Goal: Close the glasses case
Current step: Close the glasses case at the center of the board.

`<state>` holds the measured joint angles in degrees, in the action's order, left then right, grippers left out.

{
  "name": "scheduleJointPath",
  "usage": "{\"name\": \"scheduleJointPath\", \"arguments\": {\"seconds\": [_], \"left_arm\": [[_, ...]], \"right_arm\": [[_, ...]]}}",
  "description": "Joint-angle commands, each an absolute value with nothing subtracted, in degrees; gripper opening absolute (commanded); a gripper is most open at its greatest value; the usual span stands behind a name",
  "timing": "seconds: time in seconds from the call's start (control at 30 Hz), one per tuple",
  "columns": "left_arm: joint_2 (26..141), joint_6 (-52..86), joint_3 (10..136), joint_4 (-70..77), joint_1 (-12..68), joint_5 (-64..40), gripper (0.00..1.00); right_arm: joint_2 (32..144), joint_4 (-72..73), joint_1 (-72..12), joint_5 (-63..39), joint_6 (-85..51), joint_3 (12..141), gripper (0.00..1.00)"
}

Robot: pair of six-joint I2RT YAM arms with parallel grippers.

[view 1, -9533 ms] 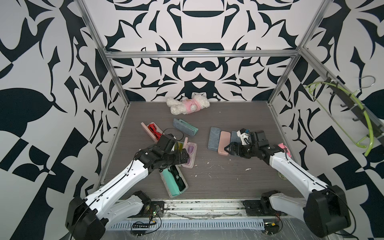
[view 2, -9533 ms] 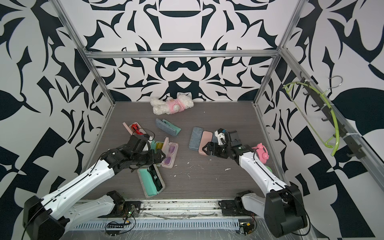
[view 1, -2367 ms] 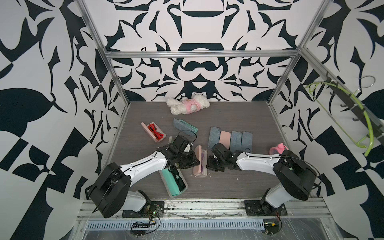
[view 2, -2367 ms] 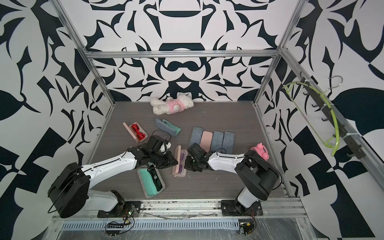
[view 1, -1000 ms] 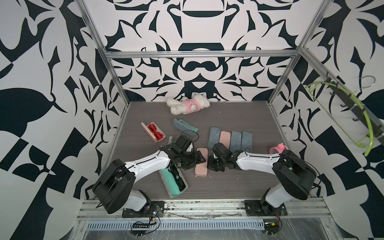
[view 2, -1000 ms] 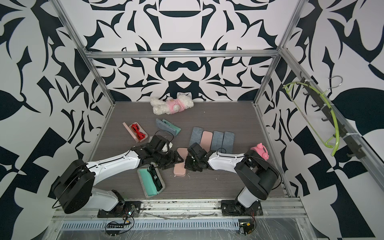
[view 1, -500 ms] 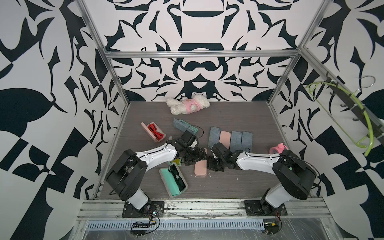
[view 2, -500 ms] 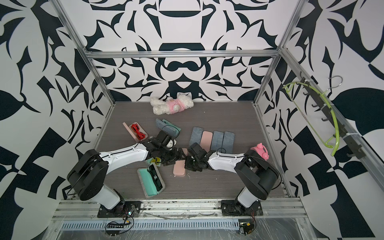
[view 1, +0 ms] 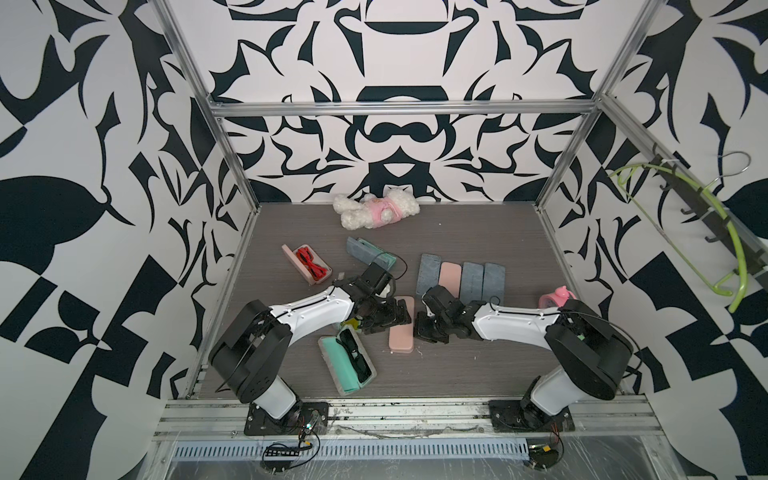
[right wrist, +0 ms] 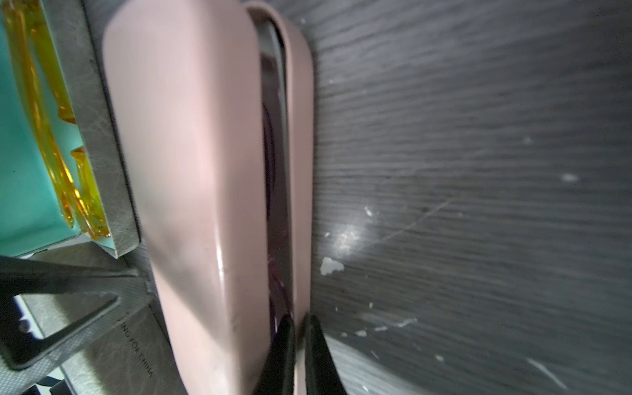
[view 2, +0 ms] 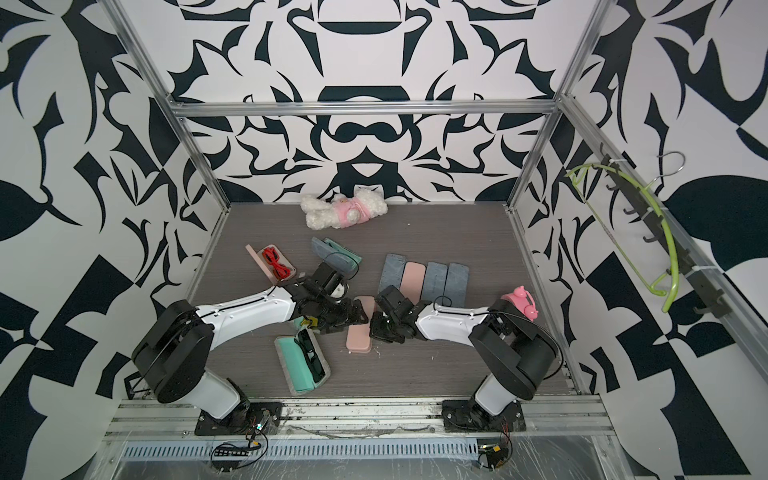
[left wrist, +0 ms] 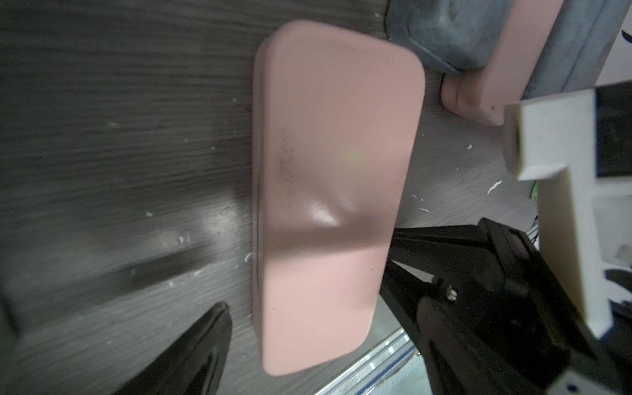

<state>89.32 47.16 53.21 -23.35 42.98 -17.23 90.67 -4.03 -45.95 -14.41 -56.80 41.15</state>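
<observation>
The pink glasses case [view 1: 401, 338] [view 2: 358, 338] lies flat on the table floor between both arms. In the left wrist view its lid [left wrist: 328, 191] is down. The right wrist view still shows a thin dark slit [right wrist: 273, 171] between lid and base. My left gripper [view 1: 398, 320] [left wrist: 318, 342] is open, its fingers straddling the case's left edge without touching it. My right gripper [view 1: 420, 328] [right wrist: 301, 355] is shut on the rim of the case's base at the right edge.
A teal open case with yellow glasses [right wrist: 34, 136] lies under my left arm. Another teal open case with black glasses [view 1: 347, 359] sits near the front. A pink open case with red glasses [view 1: 309, 268], a grey-teal case [view 1: 370, 255], several closed cases [view 1: 461, 278], a plush toy [view 1: 376, 212] and a pink clock [view 1: 557, 297] lie around.
The case's lid has come down from upright to flat. My left gripper has opened wider and its arm has swung toward the back. The right gripper has stayed at the case's edge.
</observation>
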Motion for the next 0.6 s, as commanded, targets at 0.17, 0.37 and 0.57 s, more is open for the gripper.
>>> {"name": "scheduleJointPath", "arguments": {"seconds": [0.17,0.37,0.57], "left_arm": [[89.48,45.92,55.46,-26.71,42.91,-15.25,0.94],[93.30,45.41,56.31,-24.60,42.91,-16.48,0.94],[95.11,44.82,56.76,-23.96,42.94,-17.38,0.95]], "right_arm": [[90.01,-4.82,-45.88,-14.50,-55.99,40.86,0.11],[89.84,-4.57,-45.88,-14.58,-56.07,40.76,0.11],[89.21,-4.71,-45.88,-14.77,-55.99,40.80,0.13]]}}
